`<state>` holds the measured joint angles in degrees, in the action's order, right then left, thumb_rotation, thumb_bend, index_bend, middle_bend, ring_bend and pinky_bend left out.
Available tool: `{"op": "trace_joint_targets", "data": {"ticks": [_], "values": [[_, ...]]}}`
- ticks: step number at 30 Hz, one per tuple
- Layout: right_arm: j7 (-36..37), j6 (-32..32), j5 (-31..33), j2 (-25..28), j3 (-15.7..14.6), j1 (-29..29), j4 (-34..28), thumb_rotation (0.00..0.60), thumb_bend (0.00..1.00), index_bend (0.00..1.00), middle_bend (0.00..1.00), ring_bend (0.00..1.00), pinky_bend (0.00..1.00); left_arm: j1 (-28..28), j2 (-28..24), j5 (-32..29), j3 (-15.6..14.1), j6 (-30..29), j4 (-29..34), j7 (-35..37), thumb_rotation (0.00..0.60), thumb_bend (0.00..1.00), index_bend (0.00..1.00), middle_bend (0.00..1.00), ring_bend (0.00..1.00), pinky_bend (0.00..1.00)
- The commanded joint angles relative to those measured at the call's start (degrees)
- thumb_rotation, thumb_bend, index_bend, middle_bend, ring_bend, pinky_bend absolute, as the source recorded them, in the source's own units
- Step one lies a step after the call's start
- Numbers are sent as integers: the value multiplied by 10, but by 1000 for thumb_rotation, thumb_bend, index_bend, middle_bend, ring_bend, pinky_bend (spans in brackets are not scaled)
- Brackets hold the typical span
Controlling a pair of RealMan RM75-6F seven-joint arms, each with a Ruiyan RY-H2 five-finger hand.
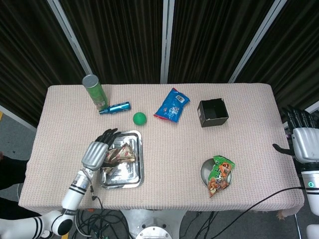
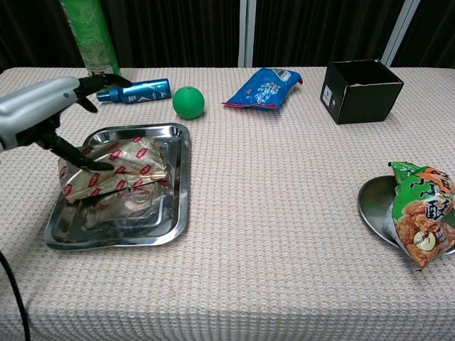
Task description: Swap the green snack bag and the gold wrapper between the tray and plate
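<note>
The gold wrapper [image 1: 120,154] [image 2: 114,172] lies in the steel tray [image 1: 122,175] [image 2: 121,238] on the left of the table. My left hand [image 1: 96,151] [image 2: 41,112] hovers over the tray's left side with its fingers spread; one dark finger still lies across the wrapper's top. The green snack bag [image 1: 220,177] [image 2: 421,222] rests on the round metal plate [image 1: 204,172] [image 2: 370,202] at the front right. My right hand [image 1: 301,141] is off the table's right edge, fingers apart and empty; only the head view shows it.
Along the back stand a green canister [image 1: 94,91] [image 2: 89,37], a blue bottle [image 1: 114,107] [image 2: 138,91] lying down, a green ball [image 1: 140,118] [image 2: 188,101], a blue snack bag [image 1: 172,104] [image 2: 264,87] and an open black box [image 1: 213,112] [image 2: 362,91].
</note>
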<state>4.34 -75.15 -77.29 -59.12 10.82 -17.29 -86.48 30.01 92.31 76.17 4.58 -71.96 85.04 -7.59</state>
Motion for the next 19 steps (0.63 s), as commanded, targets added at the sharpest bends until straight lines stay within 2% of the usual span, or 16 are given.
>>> {"op": "trace_joint_targets", "data": {"ticks": [1, 4, 7, 10, 13, 15, 19], "values": [[0, -12, -7, 0, -8, 11, -5, 600, 5, 0, 11, 0, 42, -22, -33, 5, 6, -30, 25, -2, 600, 63, 74, 13, 12, 193], [-10, -37, -23, -8, -26, 33, -8, 600, 6, 0, 15, 0, 33, -49, -81, 17, 2, -68, 49, -6, 600, 60, 76, 23, 12, 189], [-24, -77, -40, -35, -56, 71, -1, 600, 43, 0, 4, 0, 3, -87, -140, 54, -25, -117, 36, -7, 600, 60, 82, 26, 12, 182], [-10, -114, -52, -70, -77, 105, 17, 600, 80, 0, 0, 0, 0, -122, -164, 83, -51, -156, 12, 7, 600, 60, 88, 40, 12, 181], [31, -141, -72, -120, -109, 143, 49, 600, 96, 0, 0, 0, 0, -169, -158, 122, -89, -206, -39, 19, 600, 60, 107, 77, 12, 183], [37, -145, -76, -142, -124, 159, 71, 600, 96, 0, 0, 0, 0, -192, -148, 133, -108, -218, -72, 24, 600, 61, 118, 92, 13, 184], [40, -144, -81, -170, -134, 173, 105, 600, 97, 0, 0, 0, 0, -228, -126, 137, -125, -229, -121, 52, 600, 61, 120, 94, 13, 183]]}}
